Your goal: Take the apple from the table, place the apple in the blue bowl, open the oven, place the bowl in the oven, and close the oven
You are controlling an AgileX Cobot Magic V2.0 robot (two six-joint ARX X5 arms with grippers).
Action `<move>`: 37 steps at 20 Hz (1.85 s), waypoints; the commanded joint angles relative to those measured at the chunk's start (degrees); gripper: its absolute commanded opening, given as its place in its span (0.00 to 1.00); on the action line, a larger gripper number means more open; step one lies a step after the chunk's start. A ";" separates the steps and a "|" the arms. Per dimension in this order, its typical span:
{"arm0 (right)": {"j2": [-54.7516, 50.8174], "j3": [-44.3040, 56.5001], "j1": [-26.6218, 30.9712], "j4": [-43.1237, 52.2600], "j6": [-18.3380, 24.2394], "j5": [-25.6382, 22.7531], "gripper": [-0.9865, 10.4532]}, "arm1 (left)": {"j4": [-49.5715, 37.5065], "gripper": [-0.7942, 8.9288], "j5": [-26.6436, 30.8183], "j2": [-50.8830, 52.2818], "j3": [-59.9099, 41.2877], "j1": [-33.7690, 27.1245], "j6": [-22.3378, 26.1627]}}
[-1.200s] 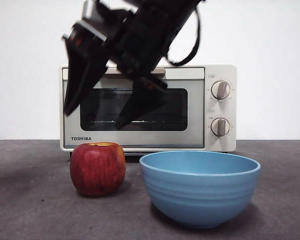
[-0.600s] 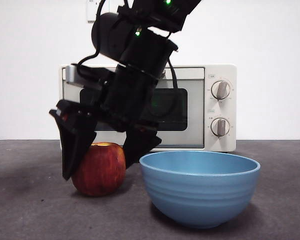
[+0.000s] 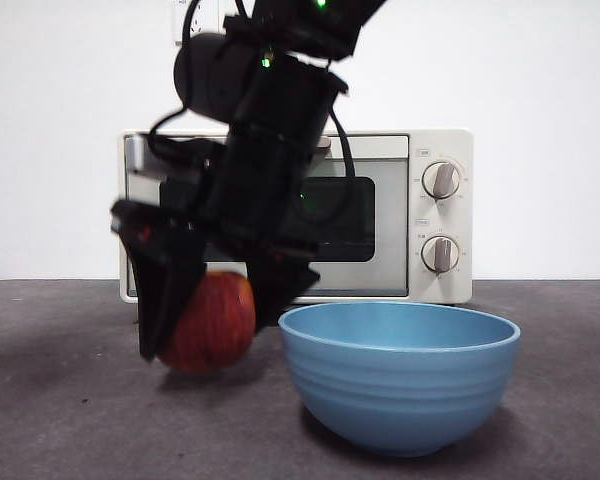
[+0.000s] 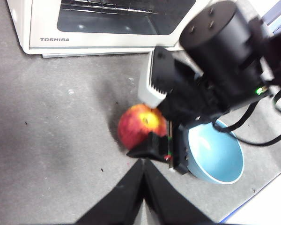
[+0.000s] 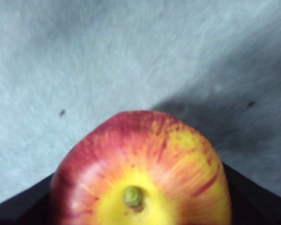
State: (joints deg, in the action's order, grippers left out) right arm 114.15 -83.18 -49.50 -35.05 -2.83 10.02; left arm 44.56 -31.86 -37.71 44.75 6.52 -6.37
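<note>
Front view: the right gripper (image 3: 220, 315) is seen clamped on the apple (image 3: 212, 322), one jaw on each flank, so that it is carried stem-up just clear of the table (image 3: 60, 400). The blue bowl (image 3: 400, 385) is set close beside it, before the shut oven (image 3: 298, 215). The left gripper (image 4: 143, 180), jaws pressed together, is kept back and empty.

Even, bright light fell from above, casting soft shadows on the table (image 3: 60, 400); the apple (image 5: 145, 173) loomed slightly blurred in the right wrist view.
</note>
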 commanded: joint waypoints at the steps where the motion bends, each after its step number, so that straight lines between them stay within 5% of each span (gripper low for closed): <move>1: -3.10 -2.99 -0.72 -1.22 -0.15 -0.07 0.38 | -0.55 0.09 -0.28 -0.20 1.11 0.11 1.25; 11: -21.31 2.86 -0.35 -12.61 0.13 -4.28 0.38 | -0.85 0.09 -0.28 -0.20 1.11 0.09 1.81; 22: -27.34 28.41 -0.42 3.54 -3.72 -4.55 0.38 | -0.83 0.09 -0.28 -0.85 1.11 0.11 1.84; 37: -27.36 32.46 -0.22 6.38 -3.87 -6.16 0.48 | -0.90 0.09 -0.28 -1.66 1.11 0.11 1.81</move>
State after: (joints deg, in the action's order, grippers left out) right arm 86.37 -50.17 -49.12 -29.04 -6.46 4.25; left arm 44.36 -31.86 -39.07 44.75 6.52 -5.26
